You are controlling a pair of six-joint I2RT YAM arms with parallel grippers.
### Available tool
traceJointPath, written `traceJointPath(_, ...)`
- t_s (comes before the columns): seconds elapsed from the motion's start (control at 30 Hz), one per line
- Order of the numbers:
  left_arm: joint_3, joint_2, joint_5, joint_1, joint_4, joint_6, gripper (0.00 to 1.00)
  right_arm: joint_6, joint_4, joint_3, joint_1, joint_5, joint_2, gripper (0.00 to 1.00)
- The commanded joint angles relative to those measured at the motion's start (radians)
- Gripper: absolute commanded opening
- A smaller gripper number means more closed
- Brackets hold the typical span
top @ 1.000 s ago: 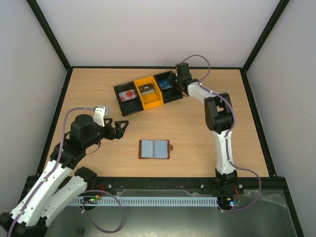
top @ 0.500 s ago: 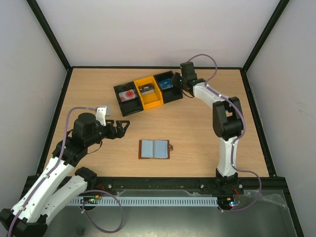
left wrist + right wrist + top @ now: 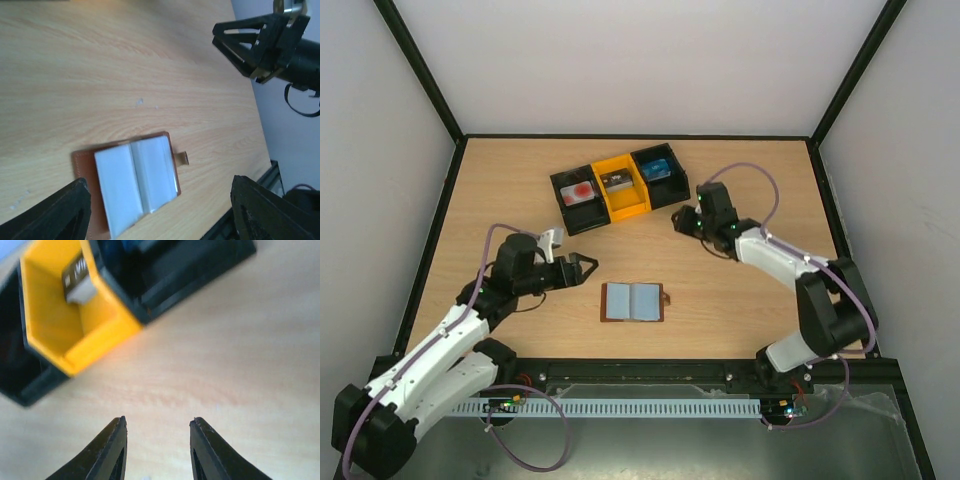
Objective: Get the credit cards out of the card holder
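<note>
Near the middle of the counter (image 3: 740,300), the card holder (image 3: 633,302) lies open and flat where it lay a second ago, with its blue-grey pockets up and its side tab to the right. The left gripper (image 3: 588,268) has slid right toward it and now hangs just left of it, released and empty. The right gripper (image 3: 680,221) has drawn back from the far right black compartment of the tray (image 3: 630,208). It now sits over bare wood near and right of the tray, unclenched, with nothing between its jaws. A whitish credit card (image 3: 581,191) with a red round mark lies in the tray's left black compartment.
</note>
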Motion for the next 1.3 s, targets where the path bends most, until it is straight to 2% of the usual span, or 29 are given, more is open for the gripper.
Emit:
traceJointPath(0.0, -0.057, 0.030, 0.038, -0.055, 0.173, -0.101, 0.76, 0.054, 0.079, -0.162, 0.070, 0.003, -0.128, 0.35)
traceJointPath(0.17, -0.124, 0.109, 0.031, -0.115, 0.305, -0.149, 0.66, 0.129, 0.132, -0.320, 0.173, -0.008, -0.213, 0.35)
traceJointPath(0.37, -0.149, 0.212, 0.015, -0.156, 0.386, -0.140, 0.58, 0.243, 0.195, -0.462, 0.311, 0.013, -0.316, 0.35)
traceJointPath(0.57, -0.198, 0.287, 0.069, -0.172, 0.539, -0.175, 0.50, 0.330, 0.274, -0.561, 0.412, 0.047, -0.389, 0.37)
traceJointPath(0.97, -0.263, 0.460, 0.086, -0.185, 0.699, -0.180, 0.35, 0.377, 0.349, -0.571, 0.502, 0.054, -0.314, 0.39)
traceJointPath(1.27, -0.267, 0.544, 0.063, -0.192, 0.685, -0.155, 0.25, 0.369, 0.338, -0.564, 0.529, 0.094, -0.205, 0.39)
